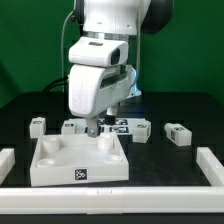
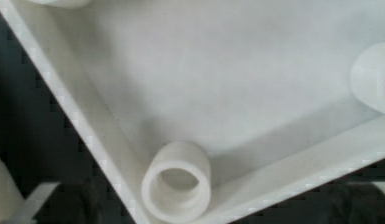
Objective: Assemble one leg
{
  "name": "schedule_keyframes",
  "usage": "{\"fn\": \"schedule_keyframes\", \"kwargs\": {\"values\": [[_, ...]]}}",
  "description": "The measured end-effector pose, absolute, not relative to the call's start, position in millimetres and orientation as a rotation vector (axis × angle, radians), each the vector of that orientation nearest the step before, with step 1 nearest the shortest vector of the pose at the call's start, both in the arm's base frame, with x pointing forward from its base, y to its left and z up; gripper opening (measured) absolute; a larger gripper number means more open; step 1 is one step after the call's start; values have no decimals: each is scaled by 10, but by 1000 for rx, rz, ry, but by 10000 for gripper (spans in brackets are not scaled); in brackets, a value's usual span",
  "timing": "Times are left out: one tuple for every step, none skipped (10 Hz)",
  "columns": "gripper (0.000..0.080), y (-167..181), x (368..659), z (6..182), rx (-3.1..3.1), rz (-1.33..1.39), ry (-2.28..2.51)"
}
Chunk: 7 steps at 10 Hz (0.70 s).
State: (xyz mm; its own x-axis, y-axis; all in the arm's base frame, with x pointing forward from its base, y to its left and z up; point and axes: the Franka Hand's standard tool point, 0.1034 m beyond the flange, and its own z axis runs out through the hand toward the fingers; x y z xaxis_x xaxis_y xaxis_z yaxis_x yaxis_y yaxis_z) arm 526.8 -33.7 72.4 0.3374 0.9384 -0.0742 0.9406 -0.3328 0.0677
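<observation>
Four legs lie loose on the dark table (image 1: pixel 20 110), none yet fitted. The leg nearest the gripper (image 1: pixel 72 127) sits just behind the far wall of the white square panel (image 1: pixel 60 160). A second leg (image 1: pixel 38 126) lies toward the exterior view's left. A third leg (image 1: pixel 140 130) and a fourth leg (image 1: pixel 178 133) lie toward its right. All four are apart from the panel and from each other. Each rests low on a side, within easy reach of a grasp from above.

The gripper (image 1: pixel 93 130) hangs pointing down over the panel's far edge, close to a corner socket (image 2: pixel 176 180). In the wrist view that socket stands open and unfilled, with the panel floor (image 2: pixel 207 90) filling most of the picture. Blurred shapes at that view's lower corners appear to be the fingers, spread apart with nothing between them. My judgement is that the arm is lined up on the panel or its socket rather than on a leg.

A white rail (image 1: pixel 110 195) bounds the work area at the front, presumably as a stop to square parts against.

Markings: one black-and-white square tag (image 1: pixel 80 176) sits on the panel's near wall, and similar tags sit on the legs. No brand, numeral or legible writing is visible.
</observation>
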Motion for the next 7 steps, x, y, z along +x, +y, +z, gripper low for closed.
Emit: {"fn": "schedule_keyframes", "kwargs": {"values": [[650,-433,5214,684,2356,-18,1946],[650,-571,5069,607,2246,-8,2109],[650,-597,4981,564,2143,-15,2243],[650,-495,4960,540,2029,0,2316],[650,-462,4883,509,1999,-12,2349],[650,-489,4899,514,2012,-12,2336],[650,-490,4903,512,2013,-11,2336]]}}
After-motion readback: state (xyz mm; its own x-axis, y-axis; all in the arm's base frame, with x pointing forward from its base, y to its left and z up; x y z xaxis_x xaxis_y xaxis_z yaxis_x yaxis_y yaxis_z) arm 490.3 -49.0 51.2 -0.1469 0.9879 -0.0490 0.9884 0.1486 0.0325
